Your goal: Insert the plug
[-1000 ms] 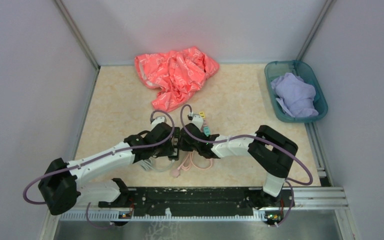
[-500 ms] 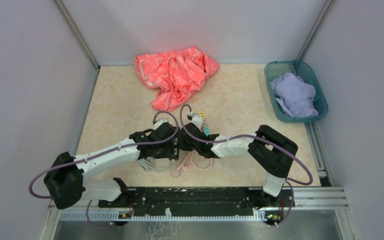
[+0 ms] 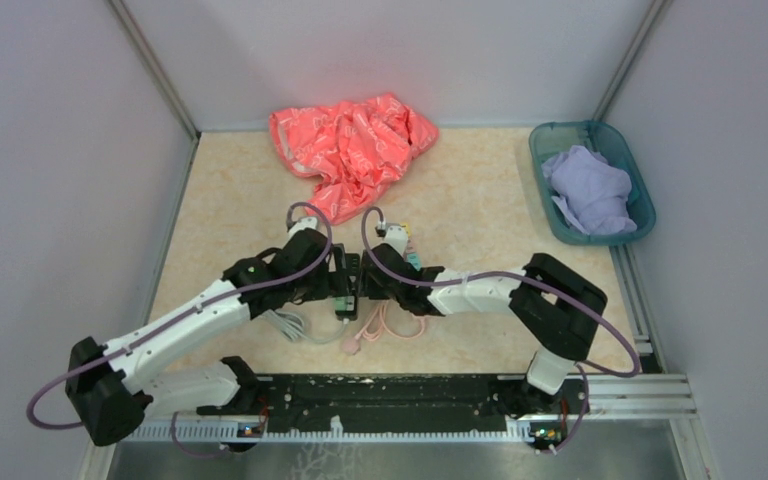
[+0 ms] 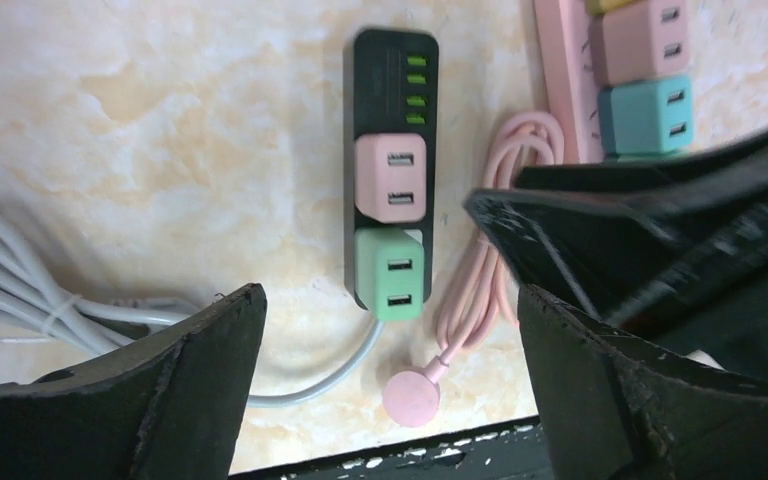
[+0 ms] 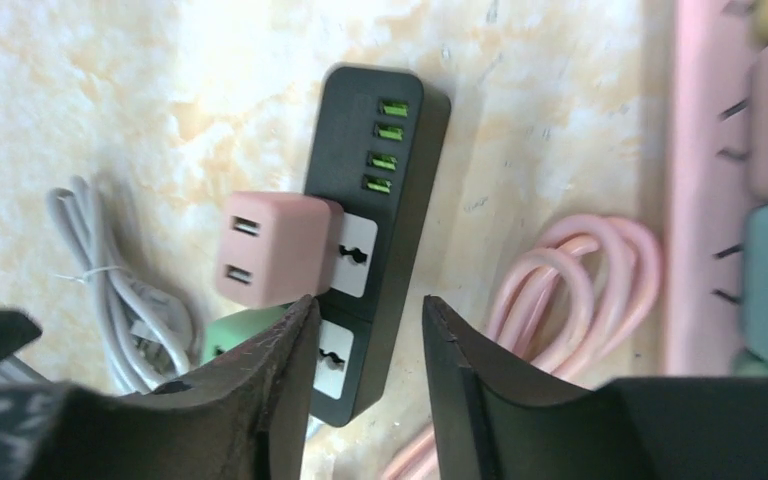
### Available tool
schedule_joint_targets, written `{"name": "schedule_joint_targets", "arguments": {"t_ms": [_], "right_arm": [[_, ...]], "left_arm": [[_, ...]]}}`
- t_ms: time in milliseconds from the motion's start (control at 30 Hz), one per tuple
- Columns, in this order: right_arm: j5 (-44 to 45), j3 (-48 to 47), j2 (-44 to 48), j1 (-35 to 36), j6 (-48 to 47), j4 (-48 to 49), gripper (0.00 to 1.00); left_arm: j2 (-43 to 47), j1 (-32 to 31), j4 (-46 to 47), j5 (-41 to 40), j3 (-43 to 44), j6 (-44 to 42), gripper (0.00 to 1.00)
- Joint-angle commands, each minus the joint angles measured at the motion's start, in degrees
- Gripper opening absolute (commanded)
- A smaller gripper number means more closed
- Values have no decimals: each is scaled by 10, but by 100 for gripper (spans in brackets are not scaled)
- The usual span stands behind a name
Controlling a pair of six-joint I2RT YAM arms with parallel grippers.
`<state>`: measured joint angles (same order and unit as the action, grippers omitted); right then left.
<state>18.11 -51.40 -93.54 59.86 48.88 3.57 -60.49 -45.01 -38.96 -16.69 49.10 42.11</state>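
Note:
A black power strip (image 4: 394,60) lies flat on the table. A pink plug (image 4: 390,177) and a green plug (image 4: 390,275) sit in its sockets. My left gripper (image 4: 390,400) hangs above the strip's cable end, jaws wide open and nothing between them. In the right wrist view the pink plug (image 5: 270,250) stands up from the black strip (image 5: 400,200), and the green plug (image 5: 235,335) is half hidden behind a finger. My right gripper (image 5: 365,390) is open, held above and just to the right of the strip. From above, both grippers (image 3: 343,283) (image 3: 365,285) meet nose to nose and cover the strip.
A coiled pink cable (image 4: 490,270) with a round end lies right of the strip, and a bundled white cable (image 4: 20,290) left of it. A pink strip (image 3: 405,248) with adapters lies behind. An orange-pink cloth (image 3: 350,150) and a teal basket (image 3: 602,238) sit farther back.
Both grippers have opened, the left one fully and the right one partway. The left arm has lifted and its elbow swung left. The green plug stays in the strip.

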Motion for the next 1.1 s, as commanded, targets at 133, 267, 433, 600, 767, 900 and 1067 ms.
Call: {"name": "schedule_joint_targets", "arguments": {"t_ms": [133, 267, 433, 600, 767, 900, 1067], "right_arm": [[141, -17, 150, -3, -159, -42, 59], [203, -1, 222, -27, -231, -62, 71], [285, 36, 354, -74, -308, -90, 77], [383, 78, 491, -79, -399, -85, 83], [416, 125, 600, -80, -484, -46, 99], [429, 154, 650, -80, -520, -21, 99], [438, 168, 661, -80, -542, 0, 99]], "left_arm": [[58, 106, 27, 27, 41, -127, 100], [97, 123, 32, -10, 52, -165, 100], [173, 125, 63, -63, 43, -205, 100], [241, 125, 91, -137, 20, -235, 100], [292, 125, 114, -187, -1, -254, 100], [329, 125, 132, -204, -30, -256, 100], [353, 128, 140, -203, -47, -259, 100]]}}
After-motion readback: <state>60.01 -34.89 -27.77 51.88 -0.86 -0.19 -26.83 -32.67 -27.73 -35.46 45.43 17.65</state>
